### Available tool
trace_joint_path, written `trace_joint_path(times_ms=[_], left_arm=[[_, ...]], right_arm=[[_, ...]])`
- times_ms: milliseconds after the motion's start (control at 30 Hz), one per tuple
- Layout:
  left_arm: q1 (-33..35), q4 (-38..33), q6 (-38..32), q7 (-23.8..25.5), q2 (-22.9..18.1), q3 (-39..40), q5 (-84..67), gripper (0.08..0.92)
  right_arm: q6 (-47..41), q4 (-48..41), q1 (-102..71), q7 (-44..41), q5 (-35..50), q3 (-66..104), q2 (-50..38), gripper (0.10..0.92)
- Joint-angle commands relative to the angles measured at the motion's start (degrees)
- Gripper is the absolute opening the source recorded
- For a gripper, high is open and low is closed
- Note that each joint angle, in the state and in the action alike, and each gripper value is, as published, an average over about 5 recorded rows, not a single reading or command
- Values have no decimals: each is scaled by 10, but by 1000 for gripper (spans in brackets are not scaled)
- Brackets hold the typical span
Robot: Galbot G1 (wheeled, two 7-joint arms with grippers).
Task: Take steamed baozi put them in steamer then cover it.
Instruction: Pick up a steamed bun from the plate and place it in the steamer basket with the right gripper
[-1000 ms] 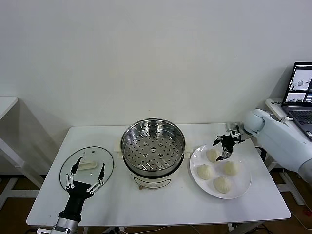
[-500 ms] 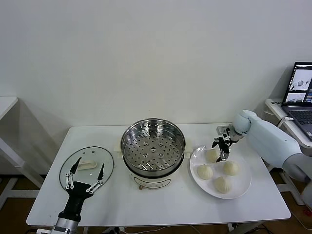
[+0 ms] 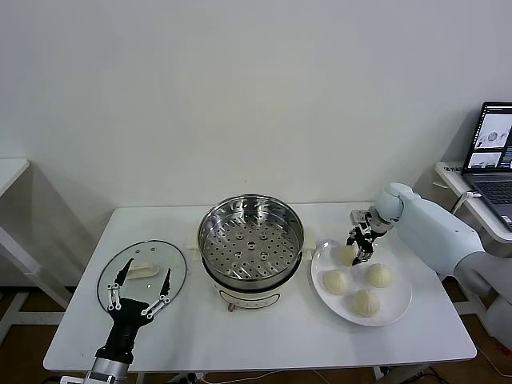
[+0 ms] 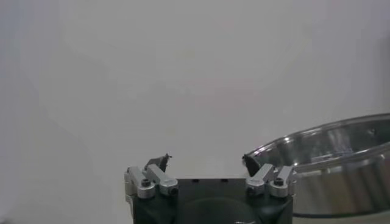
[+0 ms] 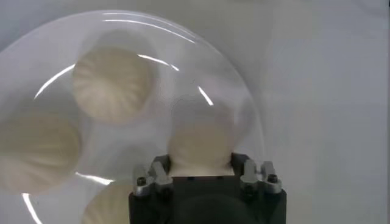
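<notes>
Four steamed baozi (image 3: 358, 278) sit on a white plate (image 3: 396, 308) just right of the empty steamer (image 3: 251, 240). The right gripper (image 3: 358, 248) pinches the bun nearest the steamer's far side. The left gripper (image 3: 142, 290), fingers spread, hovers over the glass lid (image 3: 142, 271) left of the steamer.

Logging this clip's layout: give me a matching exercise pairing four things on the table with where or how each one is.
Things:
1. steamer
2. glass lid
3. right gripper
4. left gripper

Places or states:
A. flat on the table at the robot's left
B. fingers spread, over the lid's near edge
C. uncovered, perforated tray bare
D. fingers around the far-left baozi on the white plate

Pairs: 1-C, 2-A, 3-D, 4-B
</notes>
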Motion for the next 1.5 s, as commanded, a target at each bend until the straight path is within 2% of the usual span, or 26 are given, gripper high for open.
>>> trace_joint_path(times_ms=[33, 267, 533, 667, 867, 1167, 1500], left_arm=[[0, -3, 2, -1, 1, 3, 0, 823], [-1, -8, 3, -3, 5, 6, 1, 823], [5, -18, 1, -4, 5, 6, 0, 823], [6, -21, 1, -5, 6, 5, 0, 823], [6, -21, -1, -5, 5, 4, 0, 823], [6, -24, -2, -7, 6, 2, 0, 823], [9, -24, -5, -8, 8, -2, 0, 823]], right_arm=[[7, 78, 41, -9, 10, -23, -29, 636], [102, 208, 194, -34, 63, -102, -43, 654], [249, 240, 307, -49, 46, -138, 47, 675], [309, 236, 302, -48, 13, -133, 102, 678], [348, 216, 263, -42, -50, -129, 171, 679], [379, 138, 192, -29, -167, -111, 241, 705], [387, 75, 148, -25, -216, -94, 277, 713]])
